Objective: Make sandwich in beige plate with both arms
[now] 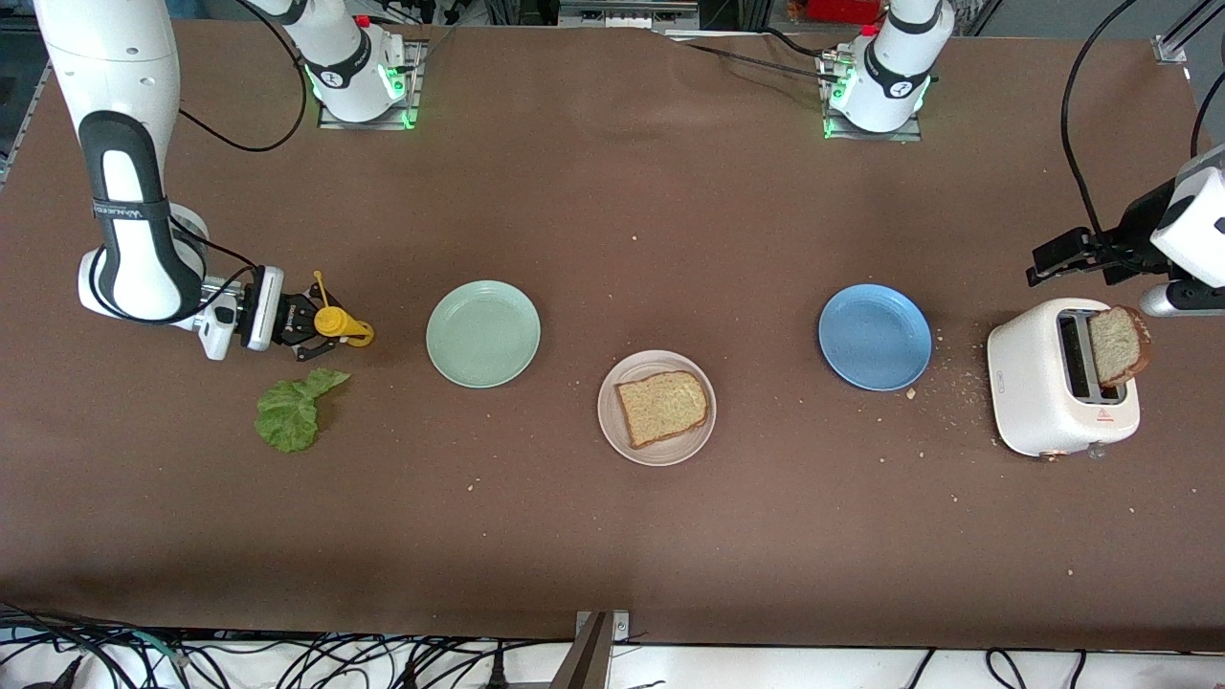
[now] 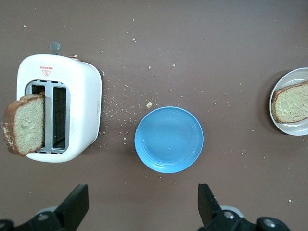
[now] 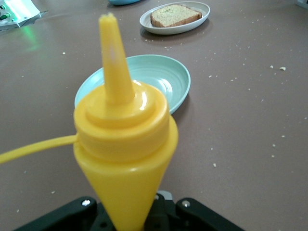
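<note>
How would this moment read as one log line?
right gripper: shut on yellow squeeze bottle | left gripper: open above table | beige plate: one bread slice

The right arm (image 1: 129, 191) descends along the left edge of the front view, its white-and-dark forearm bending at the wrist so the hand points sideways toward the frame's centre. The right gripper (image 1: 321, 325) sits low at mid-left of that view, fingers clamped on a yellow squeeze bottle (image 1: 337, 323) that fills the right wrist view. The left arm (image 1: 1182, 230) enters at the right edge, upper middle, wrist angled down. The left gripper (image 2: 142, 207) is spread wide, its black fingers (image 2: 74, 204) showing at the bottom of the left wrist view, holding nothing.
</note>
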Robot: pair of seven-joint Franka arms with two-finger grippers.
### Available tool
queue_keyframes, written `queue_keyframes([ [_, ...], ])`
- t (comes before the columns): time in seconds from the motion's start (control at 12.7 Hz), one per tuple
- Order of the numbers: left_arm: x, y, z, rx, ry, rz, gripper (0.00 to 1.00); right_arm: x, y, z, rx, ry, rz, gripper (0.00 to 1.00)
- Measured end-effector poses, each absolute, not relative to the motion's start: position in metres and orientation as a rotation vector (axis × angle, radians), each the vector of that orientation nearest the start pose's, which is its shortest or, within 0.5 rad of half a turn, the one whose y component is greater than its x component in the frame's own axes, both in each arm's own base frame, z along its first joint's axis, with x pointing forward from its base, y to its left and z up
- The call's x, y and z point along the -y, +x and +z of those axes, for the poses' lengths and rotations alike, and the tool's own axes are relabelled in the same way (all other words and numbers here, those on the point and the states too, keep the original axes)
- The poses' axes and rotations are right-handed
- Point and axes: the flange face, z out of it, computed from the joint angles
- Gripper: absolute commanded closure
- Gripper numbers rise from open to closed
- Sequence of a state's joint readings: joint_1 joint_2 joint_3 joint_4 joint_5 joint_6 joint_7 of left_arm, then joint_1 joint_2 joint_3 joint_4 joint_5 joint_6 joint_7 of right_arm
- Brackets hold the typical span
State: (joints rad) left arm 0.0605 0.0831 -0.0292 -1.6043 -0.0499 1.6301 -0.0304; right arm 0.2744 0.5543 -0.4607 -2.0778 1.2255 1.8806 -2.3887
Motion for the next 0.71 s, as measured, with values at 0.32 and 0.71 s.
queue_keyframes([
  [0.32, -0.014, 0.581, 0.566, 0.105, -3.191, 0.092, 0.0, 0.036, 0.538, 0.157, 1.486, -1.815, -0.715, 0.43],
  [0.71, -0.014, 0.582, 0.565, 0.105, -3.191, 0.094, 0.0, 0.046, 0.538, 0.161, 1.37, -1.88, -0.684, 0.03],
])
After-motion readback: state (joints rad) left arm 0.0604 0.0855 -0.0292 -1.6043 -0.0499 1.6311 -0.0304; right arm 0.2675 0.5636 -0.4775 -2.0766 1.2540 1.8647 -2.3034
